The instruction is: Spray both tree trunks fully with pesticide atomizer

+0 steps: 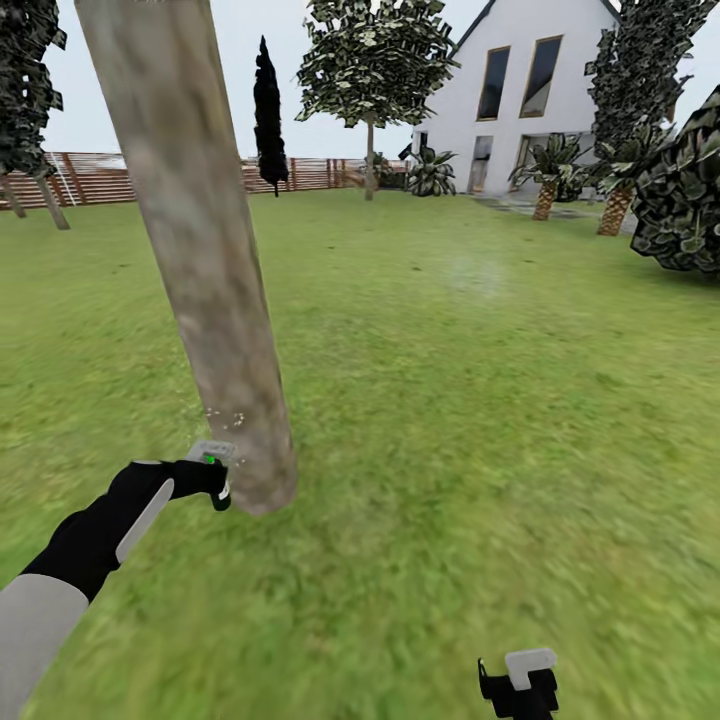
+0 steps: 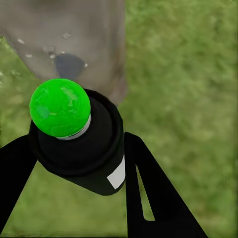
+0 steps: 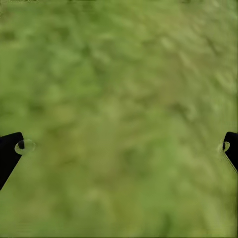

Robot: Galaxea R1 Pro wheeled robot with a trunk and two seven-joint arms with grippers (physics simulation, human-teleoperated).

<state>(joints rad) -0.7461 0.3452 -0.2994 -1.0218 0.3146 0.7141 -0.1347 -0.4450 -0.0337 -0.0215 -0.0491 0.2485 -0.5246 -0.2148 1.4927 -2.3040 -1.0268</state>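
Head view: atomizer point(image 1: 212, 462) beside trunk point(image 1: 200, 250)

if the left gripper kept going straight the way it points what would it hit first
Most likely the tree trunk. The left gripper, shut on the pesticide atomizer, faces the lower trunk from close by, where white pesticide specks show. The atomizer's green tip would probably touch the bark first; the exact gap is unclear.

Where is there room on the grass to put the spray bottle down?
Bare lawn stretches from the tree trunk to the house path, and around the open right pincer. It is tight only at the trunk's foot, where the left pincer holds the atomizer close against the bark.
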